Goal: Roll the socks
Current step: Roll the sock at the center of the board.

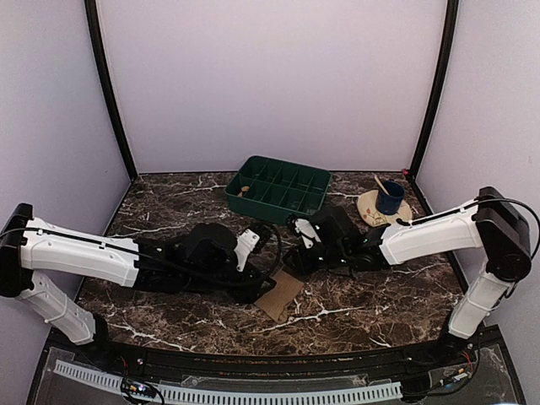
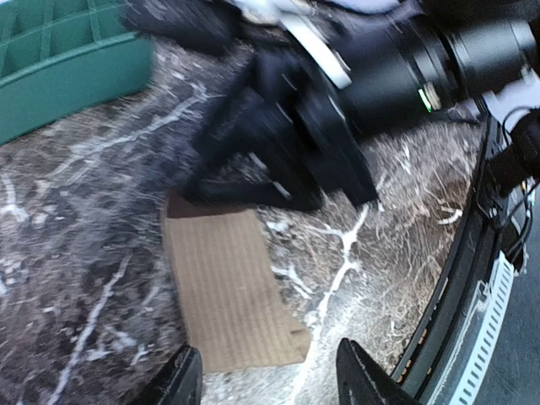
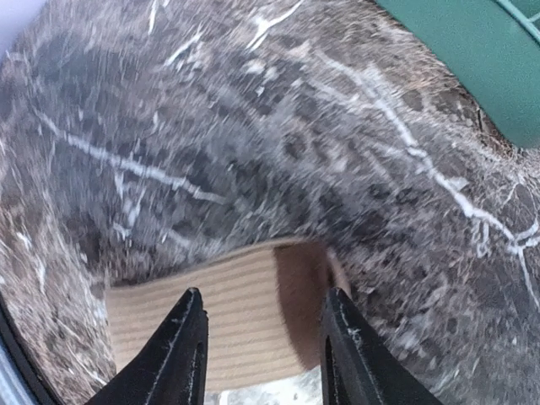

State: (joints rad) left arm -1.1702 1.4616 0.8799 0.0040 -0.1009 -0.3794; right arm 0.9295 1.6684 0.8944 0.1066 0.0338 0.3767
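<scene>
A single tan-brown ribbed sock point(image 1: 279, 296) lies flat on the dark marble table point(image 1: 169, 215). In the left wrist view the sock point(image 2: 228, 287) stretches away from my left gripper point(image 2: 270, 380); the jaws stand open just above its near end and hold nothing. My right gripper point(image 3: 264, 294) is open too, hovering low over the other end of the sock point(image 3: 219, 312), where a darker brown band point(image 3: 304, 304) shows between the fingers. From above, the left gripper point(image 1: 263, 268) and the right gripper point(image 1: 295, 261) meet close together just behind the sock.
A green compartment tray point(image 1: 278, 187) sits behind the grippers, also seen as the tray wall point(image 2: 67, 72) and the tray corner point(image 3: 472, 51). A blue cup point(image 1: 390, 198) stands on a tan plate point(image 1: 371, 209) at the back right. The table's front edge rail point(image 2: 472, 278) runs close by.
</scene>
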